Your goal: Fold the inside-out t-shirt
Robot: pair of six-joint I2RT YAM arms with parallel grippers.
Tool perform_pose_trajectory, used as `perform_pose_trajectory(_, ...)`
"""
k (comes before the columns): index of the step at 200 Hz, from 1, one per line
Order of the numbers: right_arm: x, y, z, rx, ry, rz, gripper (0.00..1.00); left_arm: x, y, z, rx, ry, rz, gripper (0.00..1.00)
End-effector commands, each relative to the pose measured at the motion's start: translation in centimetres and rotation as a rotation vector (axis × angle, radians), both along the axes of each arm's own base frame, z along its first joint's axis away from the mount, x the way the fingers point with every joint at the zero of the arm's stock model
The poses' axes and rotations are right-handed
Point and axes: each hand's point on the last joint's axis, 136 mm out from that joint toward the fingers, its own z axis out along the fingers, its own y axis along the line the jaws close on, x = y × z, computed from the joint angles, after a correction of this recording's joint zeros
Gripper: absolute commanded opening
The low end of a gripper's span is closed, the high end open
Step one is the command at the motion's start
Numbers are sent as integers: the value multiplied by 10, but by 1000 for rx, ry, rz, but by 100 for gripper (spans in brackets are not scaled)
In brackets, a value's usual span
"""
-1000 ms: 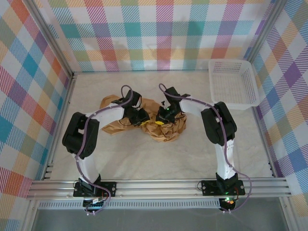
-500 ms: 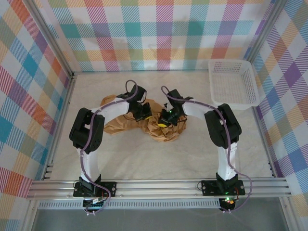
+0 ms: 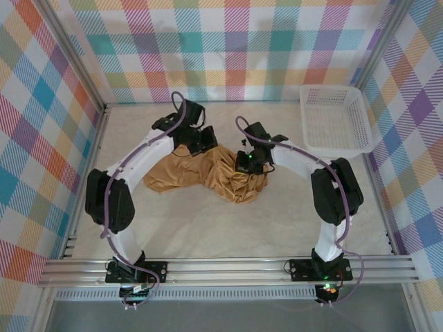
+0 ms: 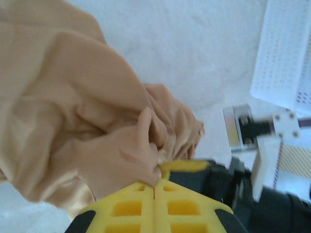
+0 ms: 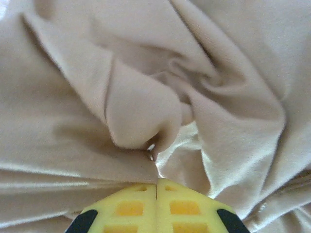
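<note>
Inside-out t-shirt (image 3: 208, 174) lies bunched in a tan heap on the table (image 3: 173, 228). It is strung between the 2 grippers and sags below both, toward their near side.

The left gripper (image 3: 205, 140) has its yellow fingers pressed together on a ridge of cloth. Seen from its wrist, the left gripper (image 4: 154, 182) holds the pinched fold right at its front, and the rest of the shirt spreads ahead of it and to its left.

The right gripper (image 3: 246, 162) is likewise clamped on the shirt. In its wrist view the right gripper (image 5: 156, 180) nips a small peak of fabric, with wrinkles radiating from there. A white basket (image 3: 329, 88) stands well apart, out past the right gripper.

This looks like the spreading stage: the shirt is held at 2 points but is not flat, and no fold is made. Whether hem, shoulder or sleeve is pinched cannot be told.

The next move likely calls for opening the right gripper and moving it in close to the left one, to take a new hold on the cloth. Both grips must then hold the thin fabric without slipping and pull evenly so it does not twist.
</note>
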Motion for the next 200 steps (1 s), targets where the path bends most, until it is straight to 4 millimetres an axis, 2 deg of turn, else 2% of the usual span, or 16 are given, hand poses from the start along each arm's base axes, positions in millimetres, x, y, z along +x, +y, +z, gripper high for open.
perform_pose_trajectory(1, -9, -19, -1, -97, -7, 22, 0, -11, -7, 9, -128, 14, 11, 0)
perform_pose_trajectory(22, -14, -3, 23, -7, -40, 64, 1, -13, -16, 2, -243, 49, 25, 0)
perform_pose_trajectory(33, -17, 5, 40, 54, -62, 71, 19, -12, -18, -5, -269, 67, 39, 0)
perform_pose_trajectory(40, -19, 10, 50, 99, -78, 73, 23, -12, -18, -10, -270, 81, 54, 0)
perform_pose_trajectory(59, -24, 26, 71, 210, -111, 86, 24, -10, -16, -21, -269, 120, 89, 0)
perform_pose_trajectory(72, -27, 38, 77, 270, -122, 94, 23, -9, -16, -24, -262, 137, 105, 0)
perform_pose_trajectory(98, -30, 60, 69, 332, -118, 114, 20, -7, -10, -27, -239, 160, 150, 0)
perform_pose_trajectory(125, -26, 76, 54, 311, -161, 142, 21, -6, -7, -31, -232, 196, 187, 0)
perform_pose_trajectory(153, -12, 79, 45, 232, -273, 129, 30, -2, -6, -29, -256, 203, 209, 0)
perform_pose_trajectory(172, 0, 74, 36, 190, -319, 88, 35, 0, -3, -26, -265, 202, 222, 0)
perform_pose_trajectory(200, 11, 70, 23, 146, -341, 52, 38, 1, 0, -23, -270, 203, 230, 0)
